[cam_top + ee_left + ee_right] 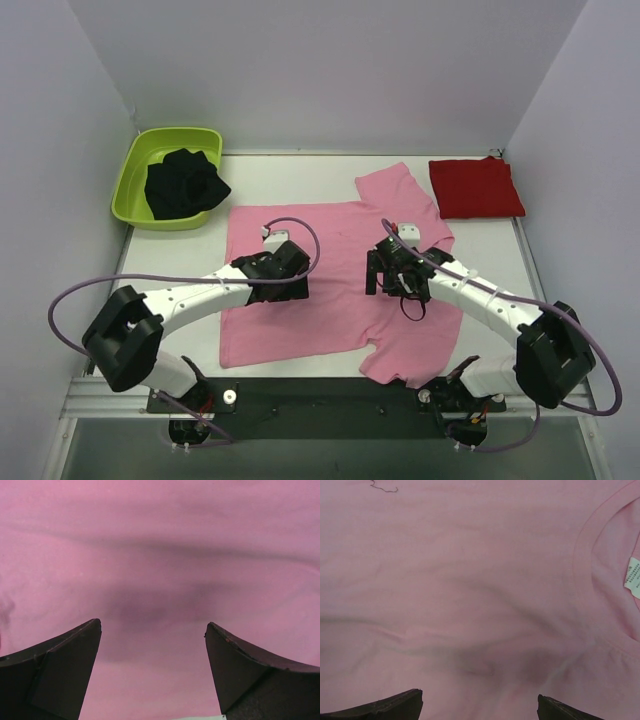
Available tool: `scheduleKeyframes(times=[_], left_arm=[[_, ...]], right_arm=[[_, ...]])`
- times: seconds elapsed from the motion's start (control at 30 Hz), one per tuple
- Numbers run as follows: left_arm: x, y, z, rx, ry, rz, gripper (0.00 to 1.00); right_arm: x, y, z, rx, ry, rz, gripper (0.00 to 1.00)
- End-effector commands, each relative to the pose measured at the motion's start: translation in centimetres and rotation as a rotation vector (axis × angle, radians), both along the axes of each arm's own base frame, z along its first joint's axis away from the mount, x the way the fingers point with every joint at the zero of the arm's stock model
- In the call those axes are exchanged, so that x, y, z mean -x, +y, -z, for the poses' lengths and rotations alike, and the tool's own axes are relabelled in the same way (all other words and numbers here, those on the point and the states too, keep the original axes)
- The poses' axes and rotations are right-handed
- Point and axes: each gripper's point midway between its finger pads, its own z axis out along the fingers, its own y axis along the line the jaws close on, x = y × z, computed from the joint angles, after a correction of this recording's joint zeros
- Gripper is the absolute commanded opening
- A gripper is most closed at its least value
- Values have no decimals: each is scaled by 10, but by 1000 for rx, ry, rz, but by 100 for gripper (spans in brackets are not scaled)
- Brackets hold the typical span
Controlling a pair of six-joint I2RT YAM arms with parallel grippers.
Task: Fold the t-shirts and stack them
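Hovering above pink shirt (330, 320), spread flat across surface (180, 250), both jaws released wide, gripping nothing; red shirt (476, 187) folded far right. Soft, light, limp cloth: probably best pinched at hem corners.

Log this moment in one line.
left gripper: open | right gripper: open | pink t-shirt: spread under both | red t-shirt: folded, far right

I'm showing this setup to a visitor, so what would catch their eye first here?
A light pink t-shirt lies spread across the middle of the table, with the left gripper and right gripper both open over it. A folded deep red t-shirt sits at the far right corner, and a lime green tub holding dark cloth at the far left.
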Motion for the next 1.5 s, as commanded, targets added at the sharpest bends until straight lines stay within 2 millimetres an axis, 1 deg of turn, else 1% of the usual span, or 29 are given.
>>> scheduleKeyframes(times=[0.0,0.23,0.4,0.43,0.47,0.5,0.53,0.6,0.67,0.7,0.73,0.77,0.8,0.83,0.87,0.9,0.97,1.03,1.1,1.17,1.2,1.23,1.27,1.3,1.33,1.37,1.4,1.43,1.47], left_arm=[[-12,-14,10,55,0,-33,95],[-20,-7,36,12,68,-60,96],[-31,5,51,-4,111,-92,96],[-33,5,52,-2,113,-89,96],[-37,11,55,-6,122,-105,96],[-41,13,59,-10,130,-112,96],[-43,13,61,-5,143,-104,96],[-50,19,66,-12,156,-121,96],[-62,19,65,-11,150,-120,96],[-66,22,70,-21,162,-130,96],[-75,20,66,-19,154,-126,96],[-79,20,66,-19,154,-126,96],[-83,20,70,-28,163,-125,96],[-91,19,67,-28,156,-124,96],[-96,19,67,-30,156,-124,96],[-98,20,71,-38,165,-123,96],[-109,20,69,-36,160,-122,96],[-114,22,71,-36,166,-118,96],[-121,20,64,-24,150,-115,95],[-124,21,54,-21,135,-111,95],[-127,19,40,-6,108,-106,95],[-126,19,33,-3,103,-96,95],[-125,19,24,4,92,-92,95],[-123,19,5,26,58,-87,95],[-118,22,-2,29,58,-84,95],[-115,23,-24,57,17,-82,95],[-106,28,-26,56,16,-86,95],[-98,33,-32,52,13,-90,95],[-92,38,-51,73,-31,-96,96]], right_arm=[[2,3,15,-26,41,19,100],[0,12,53,-51,146,20,100],[-9,17,67,-67,186,29,100],[-10,15,72,-61,203,36,100],[-14,19,71,-72,207,29,100],[-17,20,72,-74,210,32,100],[-18,18,77,-67,232,38,100],[-28,21,76,-70,229,44,100],[-31,20,81,-59,250,55,100],[-39,22,79,-63,239,58,100],[-41,21,83,-56,251,62,100],[-43,20,84,-52,260,67,100],[-50,22,82,-57,251,70,100],[-52,21,86,-50,261,71,100],[-56,19,86,-50,262,80,100],[-61,26,84,-77,266,72,100],[-67,25,86,-66,271,75,100],[-76,26,83,-62,260,74,100],[-80,26,80,-58,257,71,100],[-85,30,70,-64,240,59,100],[-89,26,64,-48,215,63,100],[-91,29,50,-56,180,53,100],[-91,28,42,-45,166,49,100],[-91,28,34,-45,151,45,100],[-86,32,18,-54,125,26,100],[-84,31,9,-46,105,24,100],[-80,32,-9,-58,67,12,100],[-70,35,-15,-50,65,-10,100],[-60,33,-18,-42,62,-20,100]])
